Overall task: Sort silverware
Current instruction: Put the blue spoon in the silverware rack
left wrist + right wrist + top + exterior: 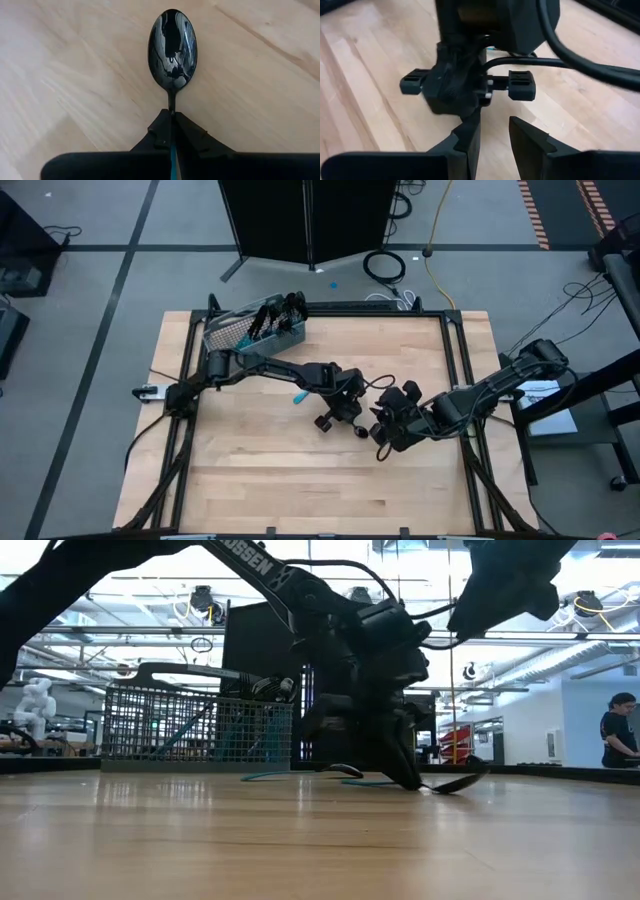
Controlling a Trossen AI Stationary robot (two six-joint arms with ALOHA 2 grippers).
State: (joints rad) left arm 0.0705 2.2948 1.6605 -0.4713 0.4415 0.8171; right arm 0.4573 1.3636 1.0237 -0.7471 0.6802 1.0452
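At the far left of the tabletop (250, 470) sits the wire basket (252, 332), most of the silverware (275, 315) standing in it with dark heads up. One light-blue handle (298, 397) lies loose on the wood just beside the left arm. Mid-table, the left hand (172, 131) is clenched on a spoon (172, 50) — pinched right at the thin neck, bowl lying close to the wood. To its right the right hand (494, 134) hovers close, fingers parted and empty, facing the left wrist. The grip is narrow and near the bowl, so the long handle could pivot or slip out during a lift — and the two hands are near enough to collide.
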